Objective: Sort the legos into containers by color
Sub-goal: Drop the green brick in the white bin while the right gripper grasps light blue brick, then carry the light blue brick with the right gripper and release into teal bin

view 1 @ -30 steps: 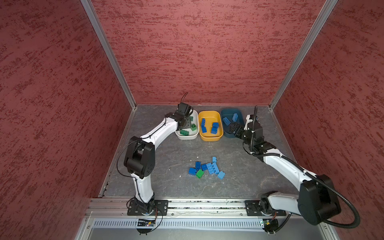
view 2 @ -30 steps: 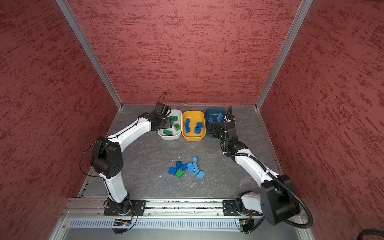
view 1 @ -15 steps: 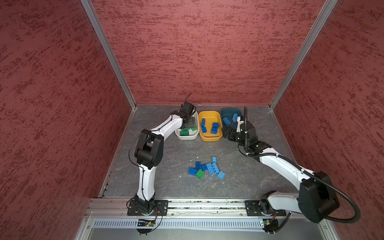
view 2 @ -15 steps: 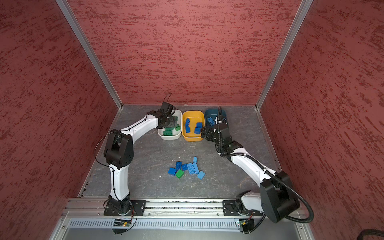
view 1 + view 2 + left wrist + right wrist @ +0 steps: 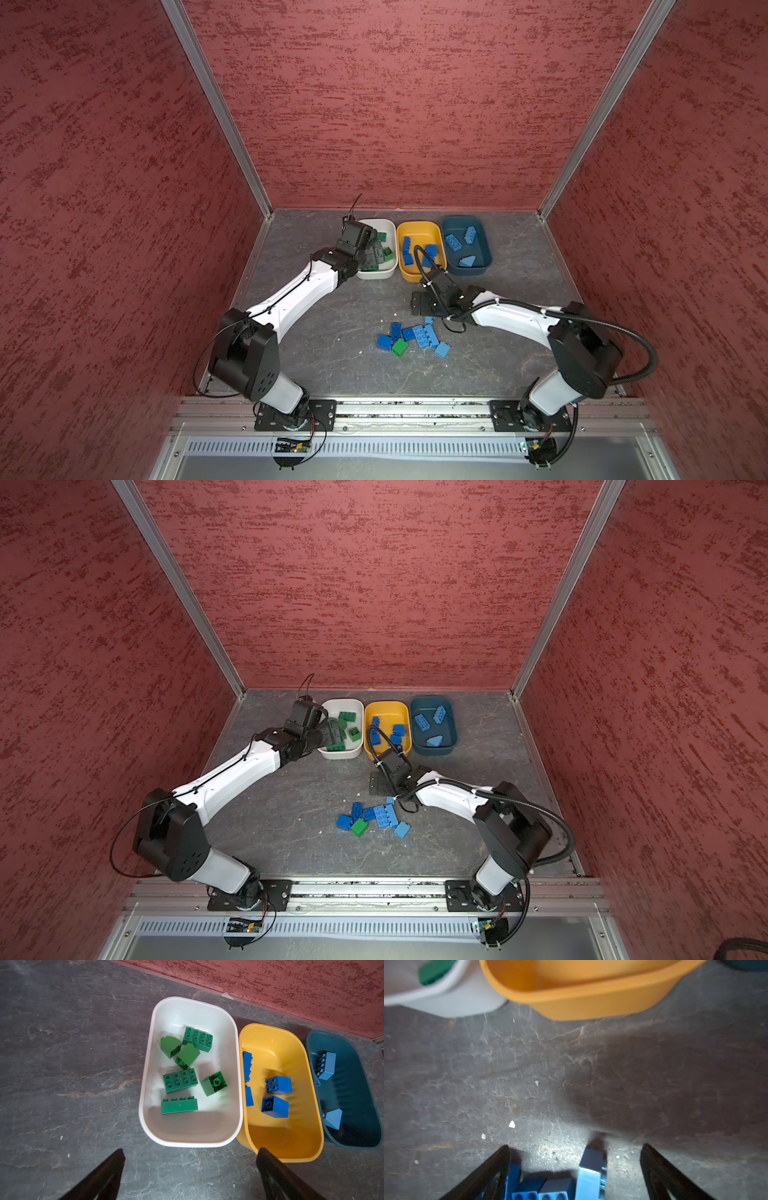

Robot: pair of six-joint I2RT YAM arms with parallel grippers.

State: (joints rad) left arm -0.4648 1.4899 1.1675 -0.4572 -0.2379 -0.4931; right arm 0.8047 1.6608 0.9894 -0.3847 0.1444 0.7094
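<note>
The left gripper (image 5: 191,1149) had just spread its jaws wide above the near end of the white tub (image 5: 143,1093) and held nothing. Six green bricks (image 5: 179,1080) lay inside, so a green drop looked finished. A second earlier it was already over that tub. The right gripper (image 5: 575,1146), back then at the teal tub (image 5: 469,270) on the far right, had swung to the near centre. There it hung wide open and empty over the loose pile (image 5: 415,336), where several blues and one green brick (image 5: 400,347) remained unsorted on the table (image 5: 332,332).
</note>
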